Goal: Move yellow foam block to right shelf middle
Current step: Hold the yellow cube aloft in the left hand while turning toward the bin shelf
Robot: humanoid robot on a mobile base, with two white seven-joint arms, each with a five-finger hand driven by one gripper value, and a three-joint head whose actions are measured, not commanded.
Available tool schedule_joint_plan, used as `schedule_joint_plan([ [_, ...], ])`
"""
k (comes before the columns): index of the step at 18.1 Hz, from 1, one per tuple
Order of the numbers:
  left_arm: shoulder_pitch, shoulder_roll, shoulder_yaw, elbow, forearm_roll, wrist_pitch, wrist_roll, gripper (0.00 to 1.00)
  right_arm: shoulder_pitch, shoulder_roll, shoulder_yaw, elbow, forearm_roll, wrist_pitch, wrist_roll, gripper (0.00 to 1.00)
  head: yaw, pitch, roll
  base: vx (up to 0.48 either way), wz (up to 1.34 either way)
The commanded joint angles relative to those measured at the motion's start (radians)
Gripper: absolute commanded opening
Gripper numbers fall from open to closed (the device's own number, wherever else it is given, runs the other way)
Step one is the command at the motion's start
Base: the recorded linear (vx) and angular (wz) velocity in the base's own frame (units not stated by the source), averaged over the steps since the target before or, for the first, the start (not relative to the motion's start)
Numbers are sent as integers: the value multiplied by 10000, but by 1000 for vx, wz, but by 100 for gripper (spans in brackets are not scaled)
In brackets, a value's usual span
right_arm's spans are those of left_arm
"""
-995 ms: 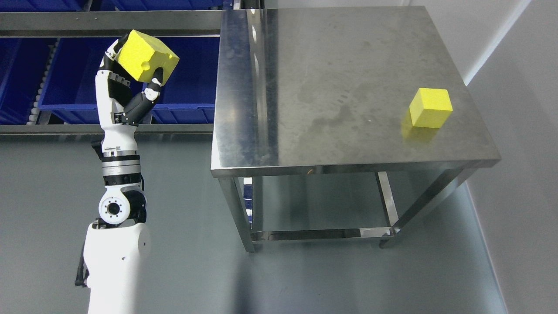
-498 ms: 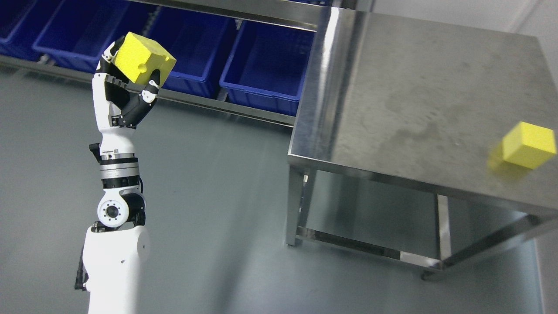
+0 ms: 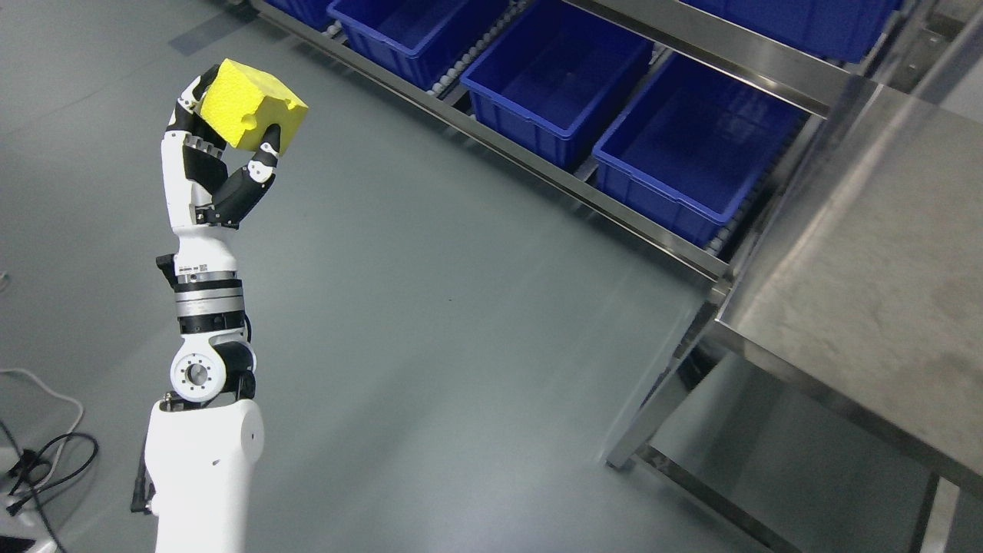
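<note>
Step in hand: carry, as judged. Block was clamped in the raised left hand, seated at the fingertips above the palm, thumb pressed to its near lower face, other fingers behind it. Block hung over bare floor. Shelf with blue bins stood well apart, to the hand's right. Next move likely called for closing on the shelf, grip kept firm. Right hand not seen.
</note>
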Motion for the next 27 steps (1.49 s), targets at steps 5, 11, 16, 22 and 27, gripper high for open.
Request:
schedule_joint_plan([
  [5,8,161,-13,-45,0,51,-11,36,-15,-175,0,-174,0,7,6,100,0,0,0,61,535],
  [11,-22,161,-13,-45,15,67,-11,36,-15,-175,0,-174,0,7,6,100,0,0,0,85,435],
  [16,-130,161,-90,-198,0,82,-41,35,-15,-175,0,-174,0,7,6,100,0,0,0,120,370],
  [22,-115,161,-105,-259,0,97,-118,35,-30,-175,0,-174,0,7,6,100,0,0,0,185,288],
  [27,-115,161,-105,-305,0,98,-118,35,-15,-175,0,-174,0,7,6,100,0,0,0,242,104],
])
